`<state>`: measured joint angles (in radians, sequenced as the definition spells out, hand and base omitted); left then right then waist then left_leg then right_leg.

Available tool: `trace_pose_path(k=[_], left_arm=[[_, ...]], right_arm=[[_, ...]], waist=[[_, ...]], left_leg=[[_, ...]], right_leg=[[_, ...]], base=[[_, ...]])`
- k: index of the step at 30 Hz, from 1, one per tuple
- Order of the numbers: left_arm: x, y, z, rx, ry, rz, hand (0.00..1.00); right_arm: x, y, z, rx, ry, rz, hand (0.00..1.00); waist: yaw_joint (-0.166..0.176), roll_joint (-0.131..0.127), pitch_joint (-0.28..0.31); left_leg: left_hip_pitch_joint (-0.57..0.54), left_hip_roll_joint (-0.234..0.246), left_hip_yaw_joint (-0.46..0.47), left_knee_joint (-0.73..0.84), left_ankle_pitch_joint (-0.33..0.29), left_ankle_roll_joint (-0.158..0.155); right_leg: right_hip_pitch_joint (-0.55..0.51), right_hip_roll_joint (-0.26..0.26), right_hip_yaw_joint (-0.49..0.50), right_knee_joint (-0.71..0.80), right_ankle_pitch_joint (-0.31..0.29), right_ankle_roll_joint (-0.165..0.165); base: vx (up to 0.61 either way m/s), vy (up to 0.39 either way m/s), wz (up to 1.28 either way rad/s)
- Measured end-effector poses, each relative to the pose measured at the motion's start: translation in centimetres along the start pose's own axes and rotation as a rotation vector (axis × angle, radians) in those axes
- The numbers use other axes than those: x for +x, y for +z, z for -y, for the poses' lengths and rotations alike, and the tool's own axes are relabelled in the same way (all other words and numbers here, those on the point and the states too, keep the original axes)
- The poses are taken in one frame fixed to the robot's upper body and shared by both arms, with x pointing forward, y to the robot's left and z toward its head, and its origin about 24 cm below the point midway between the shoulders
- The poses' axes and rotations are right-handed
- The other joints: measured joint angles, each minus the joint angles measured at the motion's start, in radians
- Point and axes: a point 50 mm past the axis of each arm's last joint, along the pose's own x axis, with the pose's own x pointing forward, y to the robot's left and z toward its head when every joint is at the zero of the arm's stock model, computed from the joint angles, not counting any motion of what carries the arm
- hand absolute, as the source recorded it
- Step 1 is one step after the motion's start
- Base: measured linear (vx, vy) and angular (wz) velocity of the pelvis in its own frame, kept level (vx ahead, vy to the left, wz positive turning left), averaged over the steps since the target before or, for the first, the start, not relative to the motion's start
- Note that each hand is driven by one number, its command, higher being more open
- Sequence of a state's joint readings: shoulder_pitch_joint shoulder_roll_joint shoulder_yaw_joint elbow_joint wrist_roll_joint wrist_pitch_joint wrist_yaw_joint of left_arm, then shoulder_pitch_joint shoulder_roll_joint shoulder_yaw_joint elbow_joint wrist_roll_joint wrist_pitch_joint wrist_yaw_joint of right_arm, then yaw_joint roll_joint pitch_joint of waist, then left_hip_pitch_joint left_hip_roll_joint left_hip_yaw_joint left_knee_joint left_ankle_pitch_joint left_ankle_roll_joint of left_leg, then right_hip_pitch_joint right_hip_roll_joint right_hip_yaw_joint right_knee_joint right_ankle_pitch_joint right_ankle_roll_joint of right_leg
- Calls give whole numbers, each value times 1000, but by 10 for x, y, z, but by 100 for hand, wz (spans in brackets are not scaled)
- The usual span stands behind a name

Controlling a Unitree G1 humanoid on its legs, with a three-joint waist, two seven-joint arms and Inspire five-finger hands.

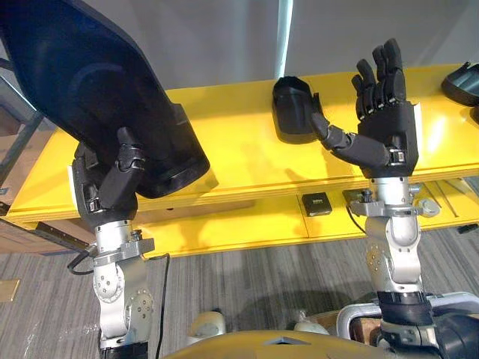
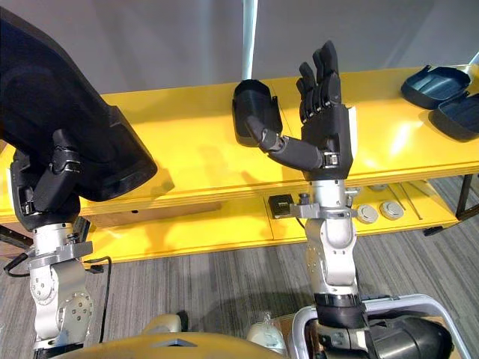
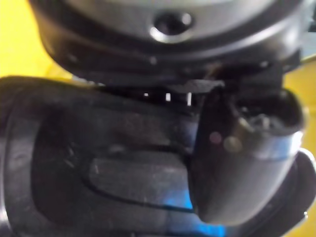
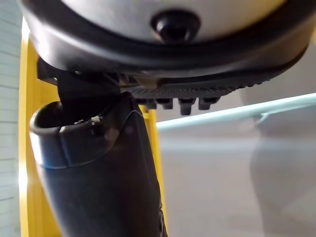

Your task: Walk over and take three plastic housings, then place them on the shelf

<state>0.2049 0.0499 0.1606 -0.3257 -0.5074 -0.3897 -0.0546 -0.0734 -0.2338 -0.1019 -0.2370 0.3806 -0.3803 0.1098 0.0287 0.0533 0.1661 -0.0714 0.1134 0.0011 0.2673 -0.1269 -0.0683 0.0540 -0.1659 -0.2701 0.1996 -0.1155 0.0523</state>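
Note:
My left hand (image 1: 112, 183) is shut on a large black plastic housing (image 1: 82, 82), held up over the left end of the yellow shelf (image 1: 239, 157). Its thumb (image 3: 242, 163) presses against the housing's dark shell (image 3: 98, 163). A second black housing (image 1: 292, 108) stands on the shelf's top near the middle. My right hand (image 1: 385, 127) is raised just right of it, open, fingers straight and pointing up. The thumb (image 2: 273, 142) reaches toward that housing's side; I cannot tell whether it touches. Two more dark housings (image 2: 434, 82) lie at the shelf's far right.
A lower yellow level carries a small black box (image 1: 316, 203) and two round grey discs (image 2: 378, 211). A grey wall stands behind the shelf. Grey carpet covers the floor (image 1: 262, 277) in front.

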Motion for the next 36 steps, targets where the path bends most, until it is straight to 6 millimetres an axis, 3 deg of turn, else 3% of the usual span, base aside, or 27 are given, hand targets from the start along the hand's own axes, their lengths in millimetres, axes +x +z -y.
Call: trace_pose_path(k=[2, 3, 4, 5, 7, 10, 14, 15, 19, 23, 25, 30, 36], left_arm=[[0, -2, 3, 15, -34, -12, 0], [-1, -3, 7, 27, -64, -24, 0], [-1, -4, 10, 33, -88, -31, 0], [0, -4, 10, 38, -98, -32, 0], [2, 2, 8, 94, -135, -41, 0], [6, 12, -3, 153, -118, -24, 0], [15, 19, -7, 205, -124, -23, 0], [21, 15, -4, 212, -150, -42, 0], [35, -7, 13, 128, -178, -114, 0], [41, -16, 34, 35, -249, -162, 0], [57, -25, 38, -12, -271, -194, 0], [101, -30, 18, -12, -114, -205, 0], [104, -36, 1, -12, 47, -232, 0]], right_arm=[[-3, -1, 2, 18, -49, 6, 100], [-6, -2, 4, 36, -72, -1, 100], [-8, -2, 5, 41, -75, -7, 100], [-9, -4, 4, 48, -78, -9, 100], [-21, -12, -6, 105, -100, -40, 100], [-32, -20, -20, 214, -99, -84, 100], [-32, -21, -24, 238, -67, -86, 100], [-32, -22, -23, 229, -58, -94, 100], [-34, -26, -17, 206, -16, -138, 100], [-30, -27, -15, 177, 23, -158, 100], [-25, -27, -14, 100, 94, -195, 100], [-20, -28, -18, 55, 247, -234, 100], [-26, -34, -32, 137, 408, -290, 100]], waist=[[-10, 6, 16], [-8, 12, 13], [-4, 19, 12], [-3, 10, 18], [-5, -40, 29], [2, -41, 32], [-23, -53, 25], [-39, -54, 23], [-67, -47, 21], [-68, -34, 18], [-74, -22, 18], [-103, -12, 21], [-138, -3, 26]], left_leg=[[-13, 44, 27, 14, -3, -9], [-1, 67, 28, -15, 33, -34], [34, 69, 15, -62, 59, -97], [53, 46, 26, -78, 47, -101], [67, -39, 89, -65, 27, -51], [65, -51, 170, -12, -29, -20], [59, -47, 195, -22, -31, -11], [46, -47, 183, -23, -20, -15], [34, -21, 138, -72, 31, -33], [31, -1, 125, -131, 73, -49], [47, 1, 130, -153, 87, -52], [42, -1, 171, -175, 109, -51], [43, 8, 188, -223, 147, -58]], right_leg=[[6, -28, -3, 12, 0, 14], [5, -52, 6, 20, 0, 47], [-2, -79, 32, 34, -11, 95], [-4, -102, 52, 36, -8, 114], [0, -180, 92, -18, 37, 133], [-26, -203, 88, -39, 125, 104], [-34, -170, 98, -84, 134, 96], [-35, -159, 116, -90, 142, 110], [-35, -119, 103, -96, 144, 112], [-55, -94, 84, -100, 143, 110], [-55, -91, 86, -97, 141, 107], [-111, -92, 136, -80, 133, 98], [-144, -77, 153, -77, 130, 105]], base=[[-56, 232, 22], [-55, 371, -20], [-29, 382, -34], [-33, 421, -51], [-61, 398, -53], [-74, 278, -72], [-12, 83, -29], [25, -6, 23], [39, -76, 32], [13, -80, 13], [-25, -30, -6], [-80, 1, -26], [-53, -31, -9]])
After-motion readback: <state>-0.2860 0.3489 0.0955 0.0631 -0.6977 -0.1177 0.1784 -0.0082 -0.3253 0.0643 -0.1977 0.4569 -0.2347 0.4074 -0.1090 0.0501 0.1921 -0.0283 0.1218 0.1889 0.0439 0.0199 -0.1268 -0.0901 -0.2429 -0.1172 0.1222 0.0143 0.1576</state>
